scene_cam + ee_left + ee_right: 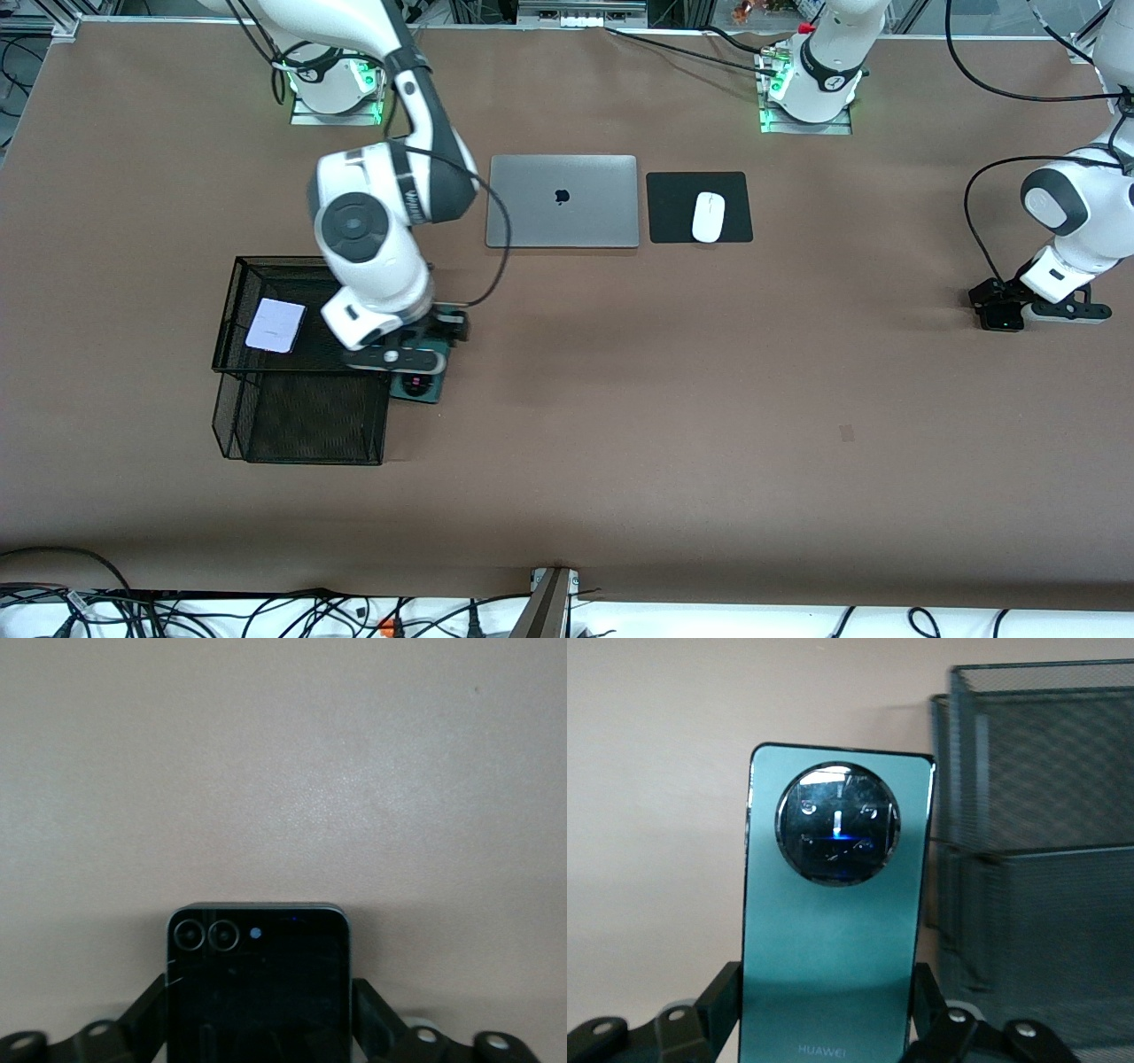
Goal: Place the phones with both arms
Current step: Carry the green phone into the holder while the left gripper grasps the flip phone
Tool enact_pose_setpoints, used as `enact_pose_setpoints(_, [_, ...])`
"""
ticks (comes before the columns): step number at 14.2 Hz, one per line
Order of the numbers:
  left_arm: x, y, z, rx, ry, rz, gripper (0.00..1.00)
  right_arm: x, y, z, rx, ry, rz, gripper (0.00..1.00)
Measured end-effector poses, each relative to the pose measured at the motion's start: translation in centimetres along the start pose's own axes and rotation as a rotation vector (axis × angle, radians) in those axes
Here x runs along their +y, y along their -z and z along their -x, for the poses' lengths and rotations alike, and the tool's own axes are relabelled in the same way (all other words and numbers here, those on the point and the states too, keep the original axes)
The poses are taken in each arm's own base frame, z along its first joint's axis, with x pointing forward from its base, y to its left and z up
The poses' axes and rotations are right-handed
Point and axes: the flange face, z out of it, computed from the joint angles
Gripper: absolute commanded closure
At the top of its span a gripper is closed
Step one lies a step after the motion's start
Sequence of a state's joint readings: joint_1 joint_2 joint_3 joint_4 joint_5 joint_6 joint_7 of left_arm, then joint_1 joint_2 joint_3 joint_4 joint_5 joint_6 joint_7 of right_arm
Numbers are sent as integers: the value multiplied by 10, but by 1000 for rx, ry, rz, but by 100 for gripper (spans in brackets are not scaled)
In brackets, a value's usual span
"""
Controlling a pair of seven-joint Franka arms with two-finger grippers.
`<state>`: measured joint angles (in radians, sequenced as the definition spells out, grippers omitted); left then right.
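A: Black mesh basket (232, 310) at the right arm's end of the table (709, 399). White-pink phone (275, 325) lying flat in its upper tier.
B: Right gripper (416, 354)?
A: Just beside the basket, at the side toward the laptop, over the table. Clamped on the dark green phone (416, 385). Wrist view confirms: fingers (722, 992) tight against both long edges, round camera ring facing the camera, mesh wall close alongside. Cannot tell whether the phone touches the table.
B: Middle of the table?
A: Grey laptop (563, 201), lid closed, farther from the front camera than the basket. Black mouse pad (673, 213) just beside it, toward the left arm's end. White mouse (708, 217) on the pad.
B: Left side?
A: Left gripper (1001, 310) low at the left arm's end, well apart from everything else. Black phone (257, 992) between its fingers (146, 1010), both near the phone's edges, closing on it. Two small lenses along the phone's top edge. Bare table around it.
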<state>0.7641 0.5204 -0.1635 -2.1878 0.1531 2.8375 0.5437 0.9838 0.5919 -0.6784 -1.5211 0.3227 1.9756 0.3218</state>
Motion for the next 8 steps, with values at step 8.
enact_pose_setpoints(8, [49,11,-70,-46,-19,48,100,116,1,4,-147,73,8,100])
